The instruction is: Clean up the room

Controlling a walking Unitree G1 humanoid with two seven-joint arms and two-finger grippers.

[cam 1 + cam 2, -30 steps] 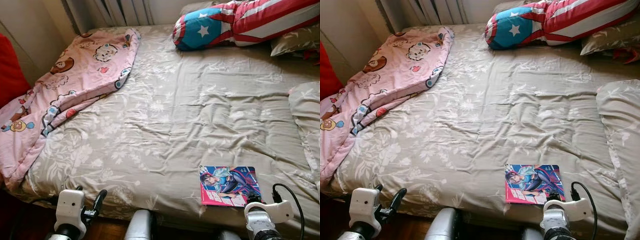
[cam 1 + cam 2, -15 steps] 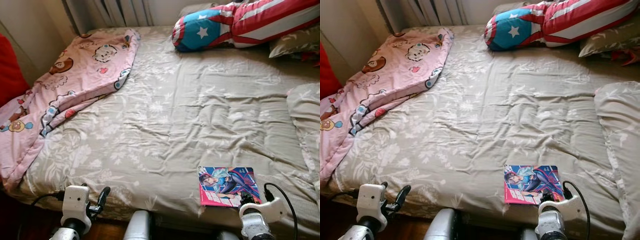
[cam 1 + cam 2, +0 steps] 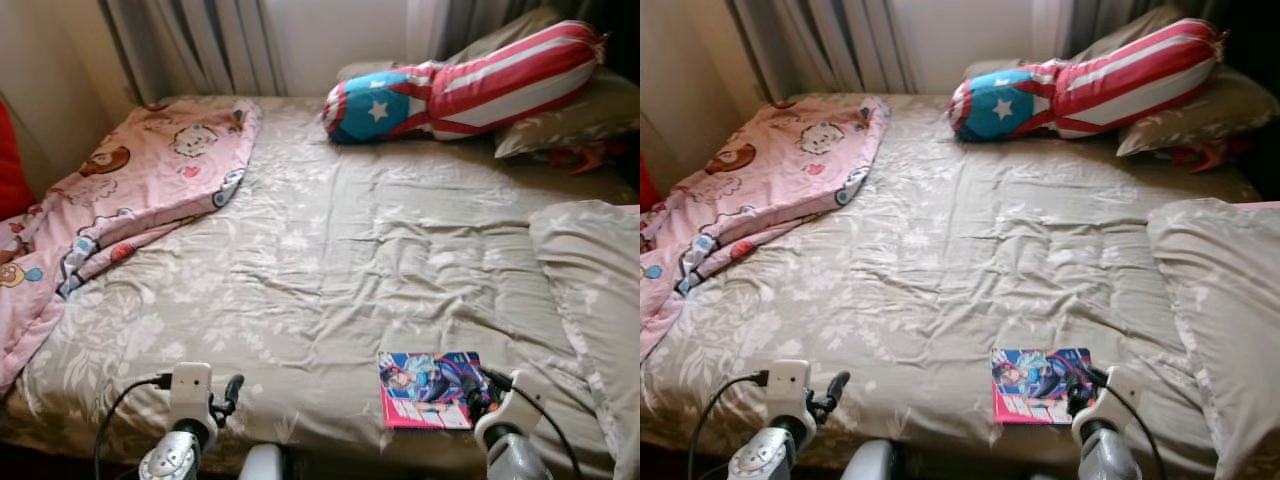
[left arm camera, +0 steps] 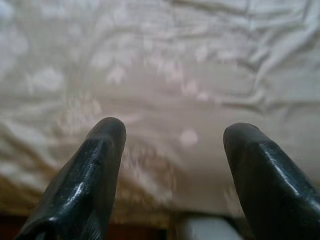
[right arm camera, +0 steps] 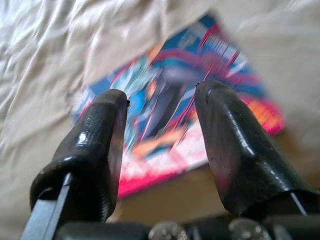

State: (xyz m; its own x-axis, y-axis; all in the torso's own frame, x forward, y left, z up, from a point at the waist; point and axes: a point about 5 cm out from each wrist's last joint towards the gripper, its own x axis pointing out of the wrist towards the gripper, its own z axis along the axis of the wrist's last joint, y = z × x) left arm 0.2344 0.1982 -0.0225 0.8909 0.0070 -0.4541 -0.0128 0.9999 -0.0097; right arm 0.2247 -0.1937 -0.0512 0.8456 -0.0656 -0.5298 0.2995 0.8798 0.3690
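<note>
The step in hand looks like picking up the book, a colourful paperback lying flat near the foot edge of the bed, toward the robot's right. The right gripper hovers just at the book's near right corner with its fingers spread apart and nothing between them; in the right wrist view the cover sits right in front of the gap. The left gripper is also open and empty, held over the bare sheet at the foot edge, well apart from the book. A pink blanket lies bunched along the left side, and a striped pillow rests at the head (both probably later jobs). Next, I judge, the right gripper needs to reach down and catch the book's near edge, which may be awkward since it lies flush on soft bedding
</note>
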